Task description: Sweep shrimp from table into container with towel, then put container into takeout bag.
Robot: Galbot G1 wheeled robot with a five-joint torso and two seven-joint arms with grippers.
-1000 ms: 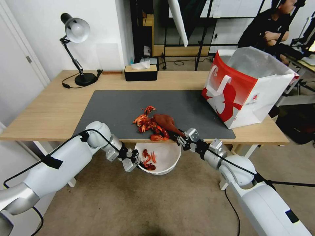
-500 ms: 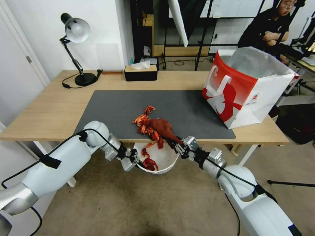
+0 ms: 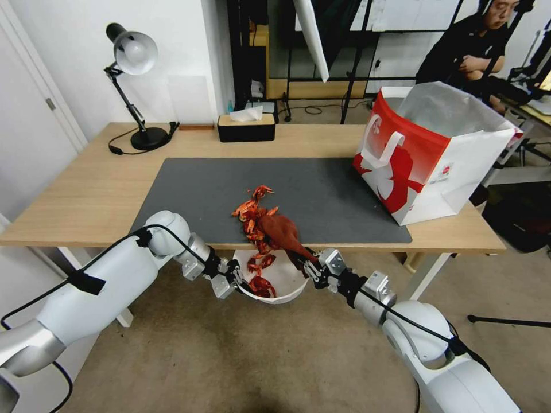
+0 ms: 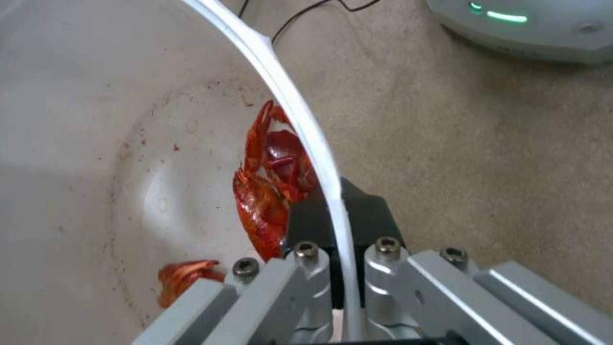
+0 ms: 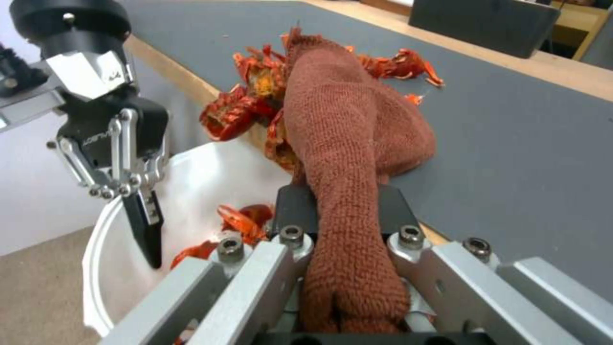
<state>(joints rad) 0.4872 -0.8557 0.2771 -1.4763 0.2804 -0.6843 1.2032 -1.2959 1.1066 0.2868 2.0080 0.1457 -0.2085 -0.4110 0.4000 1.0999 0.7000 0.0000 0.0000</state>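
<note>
Red-orange shrimp [image 3: 252, 211] lie on the dark mat [image 3: 338, 189] at the front edge of the table [image 3: 86, 195], and some are spilling over it. Just below that edge hangs the white container [image 3: 290, 279], with several shrimp [image 4: 265, 201] inside. My left gripper [image 3: 235, 279] is shut on its rim [image 4: 300, 120], one finger inside and one outside. My right gripper [image 3: 310, 267] is shut on the rust-red towel [image 5: 345, 139], which drapes over the edge against the pile. The takeout bag [image 3: 430, 155] stands open at the table's right end.
A desk lamp [image 3: 135, 57] and a black tissue box [image 3: 245, 127] stand along the table's far side. Beige carpet [image 4: 485, 143] lies under the container. White table legs [image 3: 427, 269] are close behind my right arm.
My right gripper has drawn the towel back toward the front edge. The pile slid with it and more shrimp have dropped into the container. The left gripper kept its hold on the rim.
</note>
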